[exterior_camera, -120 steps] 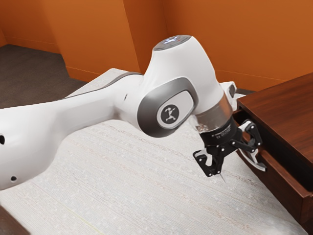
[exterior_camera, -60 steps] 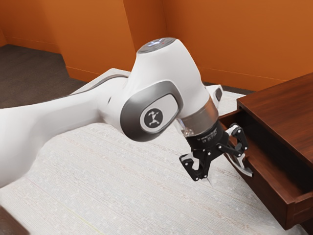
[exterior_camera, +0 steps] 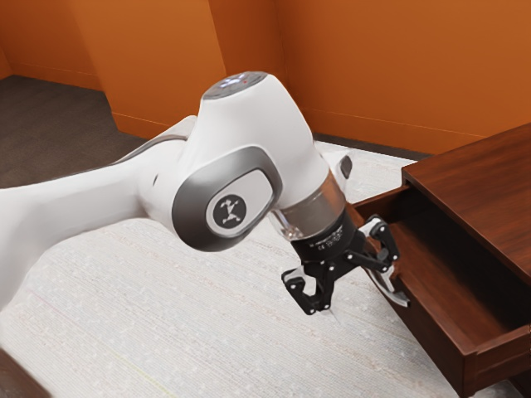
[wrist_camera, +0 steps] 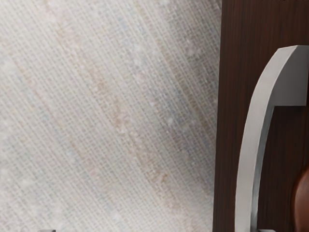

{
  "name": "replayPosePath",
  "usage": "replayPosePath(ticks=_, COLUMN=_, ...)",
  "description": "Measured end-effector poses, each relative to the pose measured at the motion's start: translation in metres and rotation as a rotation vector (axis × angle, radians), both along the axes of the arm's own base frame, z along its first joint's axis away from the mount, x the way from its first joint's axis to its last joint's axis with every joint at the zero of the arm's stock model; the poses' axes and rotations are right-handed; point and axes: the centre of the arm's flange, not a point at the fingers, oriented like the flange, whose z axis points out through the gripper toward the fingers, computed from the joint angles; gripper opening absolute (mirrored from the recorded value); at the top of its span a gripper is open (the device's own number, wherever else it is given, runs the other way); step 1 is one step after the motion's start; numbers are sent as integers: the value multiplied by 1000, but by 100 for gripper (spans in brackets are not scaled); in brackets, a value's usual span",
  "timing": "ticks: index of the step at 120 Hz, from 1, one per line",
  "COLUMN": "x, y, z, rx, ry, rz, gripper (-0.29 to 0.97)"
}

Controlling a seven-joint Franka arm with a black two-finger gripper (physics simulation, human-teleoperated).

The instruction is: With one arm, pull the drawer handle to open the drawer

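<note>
since the gripper (exterior_camera: 352,288) stands open, with the handle (wrist_camera: 256,145) seemingly just hooked against one finger, a tilted pull could slip it free; the drawer (exterior_camera: 440,298) sits partly out of the cabinet (exterior_camera: 481,182) at the table's (exterior_camera: 166,315) edge on the exterior view's right.

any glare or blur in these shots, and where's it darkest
Exterior view: soft even light, no glare on the white arm; darkest inside the open drawer, under the cabinet top. Wrist view: drawer handle and woven surface look sharp; a blurred brown patch sits beside the handle.
</note>
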Motion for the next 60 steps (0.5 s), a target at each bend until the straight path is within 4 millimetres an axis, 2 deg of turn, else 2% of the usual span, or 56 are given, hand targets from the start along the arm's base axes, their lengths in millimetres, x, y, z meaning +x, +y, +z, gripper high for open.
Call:
replayPosePath(ticks=41, x=-17, y=9, z=4, rx=3, ry=-8, rz=4, gripper=51)
replayPosePath(ticks=60, x=-31, y=-1, z=4, rx=6, ry=-8, rz=-21, gripper=51)
